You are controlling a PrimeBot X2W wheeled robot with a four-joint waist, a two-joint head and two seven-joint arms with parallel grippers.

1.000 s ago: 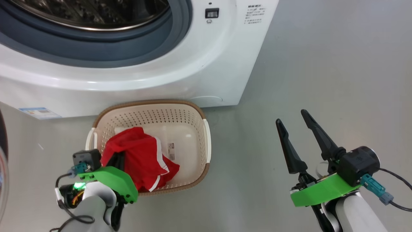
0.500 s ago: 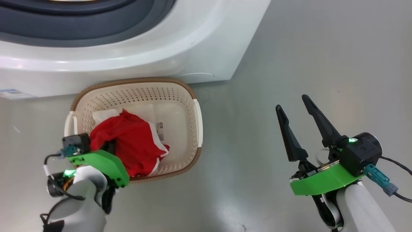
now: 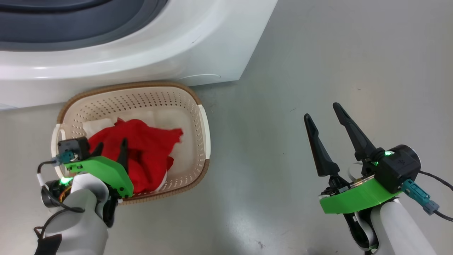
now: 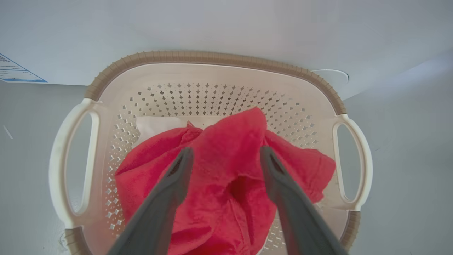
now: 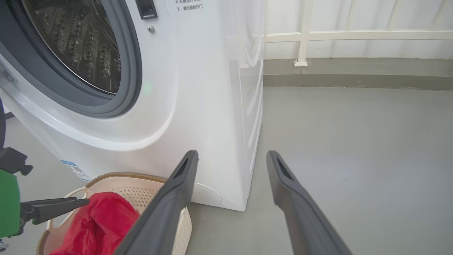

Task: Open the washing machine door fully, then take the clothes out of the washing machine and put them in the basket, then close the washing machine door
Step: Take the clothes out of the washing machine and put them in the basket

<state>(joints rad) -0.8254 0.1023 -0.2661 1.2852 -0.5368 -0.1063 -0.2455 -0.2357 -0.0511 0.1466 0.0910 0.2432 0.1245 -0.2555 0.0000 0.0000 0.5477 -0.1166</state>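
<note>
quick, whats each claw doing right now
Left claw: open, over the clothes in the basket, not gripping them.
Right claw: open, empty, above the floor.

The head view's top and left edges cut off the washing machine (image 3: 148, 53), leaving just the lower arc of its grey gasket (image 3: 70, 28). The left gripper (image 3: 111, 143) and its green mount (image 3: 102, 170) cover the basket (image 3: 141, 88) at its near left corner, and also the lower part of the red clothes (image 3: 148, 145). In the left wrist view the basket's near rim runs off the bottom edge, and the blue label (image 4: 16, 69) is cropped, its print too small to read. In the right wrist view the drum (image 5: 78, 42) is cut at the top, and the right gripper (image 5: 231, 153) hides part of the basket.
</note>
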